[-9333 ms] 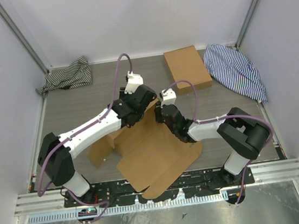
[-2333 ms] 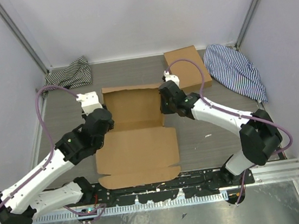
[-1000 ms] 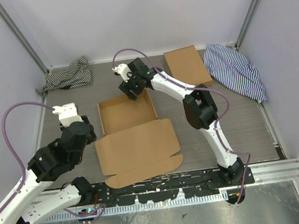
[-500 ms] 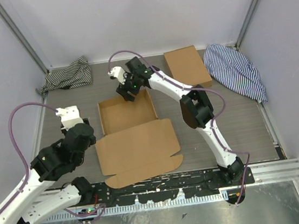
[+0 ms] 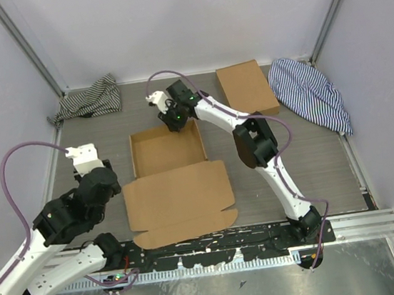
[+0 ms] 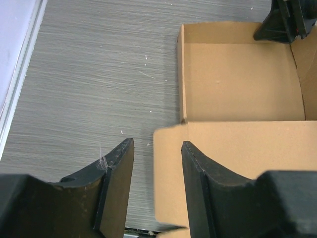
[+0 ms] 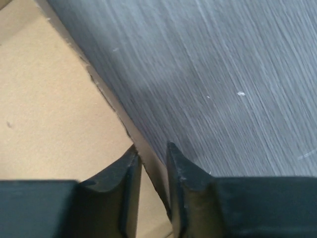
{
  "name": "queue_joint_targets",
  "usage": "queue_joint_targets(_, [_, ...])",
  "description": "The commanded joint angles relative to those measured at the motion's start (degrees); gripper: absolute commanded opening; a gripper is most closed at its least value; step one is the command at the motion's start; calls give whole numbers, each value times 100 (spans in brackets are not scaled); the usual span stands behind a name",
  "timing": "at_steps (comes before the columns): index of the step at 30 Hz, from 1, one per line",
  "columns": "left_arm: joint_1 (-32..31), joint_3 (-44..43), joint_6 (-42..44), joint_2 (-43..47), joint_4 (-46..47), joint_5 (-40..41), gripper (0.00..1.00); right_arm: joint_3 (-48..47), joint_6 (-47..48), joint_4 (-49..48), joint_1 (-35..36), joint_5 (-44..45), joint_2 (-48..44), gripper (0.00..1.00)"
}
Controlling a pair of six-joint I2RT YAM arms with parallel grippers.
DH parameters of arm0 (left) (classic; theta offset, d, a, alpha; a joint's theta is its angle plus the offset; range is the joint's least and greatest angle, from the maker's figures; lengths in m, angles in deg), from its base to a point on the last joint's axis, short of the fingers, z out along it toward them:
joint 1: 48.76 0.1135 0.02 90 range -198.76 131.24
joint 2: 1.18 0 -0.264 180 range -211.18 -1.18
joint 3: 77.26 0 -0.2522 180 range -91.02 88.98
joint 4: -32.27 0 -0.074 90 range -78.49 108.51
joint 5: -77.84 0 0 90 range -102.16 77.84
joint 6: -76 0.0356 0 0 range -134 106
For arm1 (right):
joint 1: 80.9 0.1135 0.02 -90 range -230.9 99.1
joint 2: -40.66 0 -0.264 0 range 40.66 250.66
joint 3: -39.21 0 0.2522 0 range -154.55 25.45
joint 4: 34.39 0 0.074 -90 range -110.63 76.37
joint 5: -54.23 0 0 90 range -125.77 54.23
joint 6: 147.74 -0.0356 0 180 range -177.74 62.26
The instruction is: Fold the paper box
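Paper box (image 5: 177, 193): frame centre, tray walls up, lid flat toward the bottom edge. Right gripper (image 7: 151, 153): nipped onto the tray's far wall, upper centre. Left gripper (image 6: 156, 145): spread, empty (nearer arm; lid's left edge lies well below it).

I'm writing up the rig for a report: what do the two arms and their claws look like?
Both the left arm and right arm have white links with black joints and a looping purple cable. The left claw and right claw each have two black fingers.

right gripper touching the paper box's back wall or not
Touching, right wrist view: the paper box wall sits pinched between the right gripper's fingers.
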Motion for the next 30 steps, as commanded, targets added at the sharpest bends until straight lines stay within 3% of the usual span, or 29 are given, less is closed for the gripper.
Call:
queue_joint_targets(1, [17, 93, -97, 147, -90, 112, 50, -20, -965, -354, -270, 337, -150, 21])
queue_joint_targets(4, [13, 116, -106, 256, -84, 85, 50, 101, -1761, -397, -589, 198, -249, 9])
queue_joint_targets(10, [18, 150, -106, 430, -62, -29, 49, 910, -3195, -382, -931, 65, -864, 7])
queue_joint_targets(14, [15, 147, -114, 575, -43, -67, 49, 2211, -4071, -400, -726, 99, -1849, 7])
queue_joint_targets(20, [16, 203, -78, 873, 101, -189, 48, 4535, -6022, -1004, -184, 1031, -3391, 3])
queue_joint_targets(23, [14, 209, -71, 984, 125, -188, 47, 5481, -7136, -1651, 44, 1050, -4174, 15])
queue_joint_targets(26, [18, 188, -155, 974, 14, -156, 46, 6041, -8040, -2102, 578, 1213, -4776, 39])
queue_joint_targets(30, [17, 110, -262, 879, -152, -161, 46, 6118, -8460, -1972, 1260, 1510, -5196, 50])
